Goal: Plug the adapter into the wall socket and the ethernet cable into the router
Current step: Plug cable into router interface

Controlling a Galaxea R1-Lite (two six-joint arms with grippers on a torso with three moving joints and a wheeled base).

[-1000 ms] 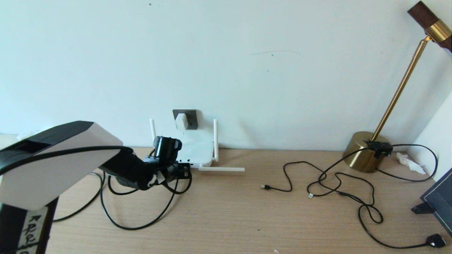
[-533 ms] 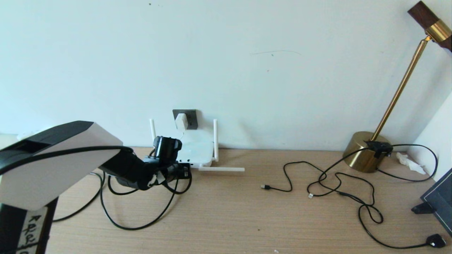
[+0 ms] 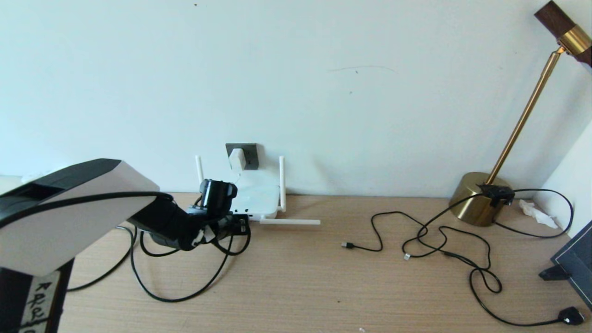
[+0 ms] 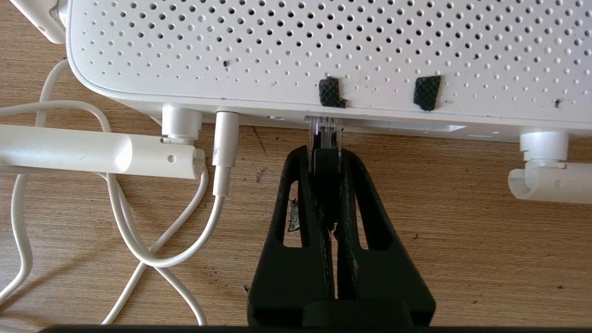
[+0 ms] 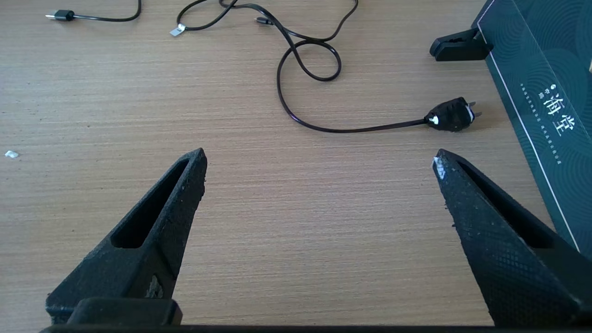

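My left claw (image 4: 326,159) is clamped tight on the cable (image 3: 185,289) plug, its clear tip at the router (image 4: 323,51) port. If I push off-line, the plug could jam or shove the router back. The adapter (image 3: 237,159) sits in the socket (image 3: 250,155). My right claw (image 5: 319,162) hangs wide open, empty, over the desk (image 5: 277,231).

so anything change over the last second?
Nothing visibly changed. The left pincer stays shut on the ethernet cable connector at the router port; the adapter stays in the wall socket.
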